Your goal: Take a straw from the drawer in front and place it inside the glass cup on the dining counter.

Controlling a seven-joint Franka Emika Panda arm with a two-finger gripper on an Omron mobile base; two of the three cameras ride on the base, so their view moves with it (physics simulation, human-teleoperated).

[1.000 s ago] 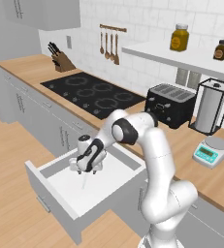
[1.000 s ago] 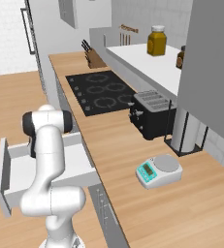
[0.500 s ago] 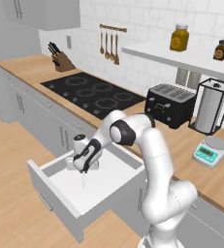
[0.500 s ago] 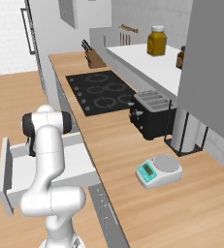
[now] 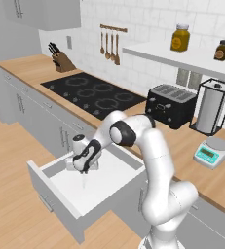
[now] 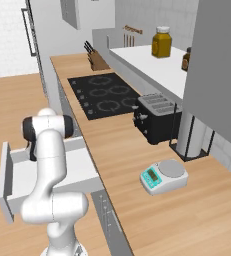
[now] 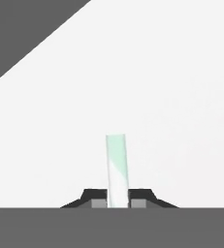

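The straw (image 7: 116,169) is a thin pale stick that lies flat between my two dark fingertips (image 7: 95,197), and my gripper (image 7: 117,199) is shut on it. In the left base view my gripper (image 5: 83,167) hangs over the open drawer (image 5: 50,187), and the straw (image 5: 83,181) lies flat in it above the white floor of the drawer (image 7: 171,97). The right base view shows the drawer (image 6: 7,175) pulled out at the left, with the arm standing in front of it. The glass cup and the dining counter are out of view.
Along the wood worktop (image 5: 216,177) stand a black hob (image 5: 92,92), a black toaster (image 5: 175,104), a paper-towel holder (image 5: 214,107) and a small kitchen scale (image 5: 211,151). A knife block (image 5: 58,61) sits at the far left. Grey cabinet doors (image 5: 31,114) flank the drawer.
The hand has stayed over the drawer with the straw in its grip, rising only very slightly. The drawer stands open as before.
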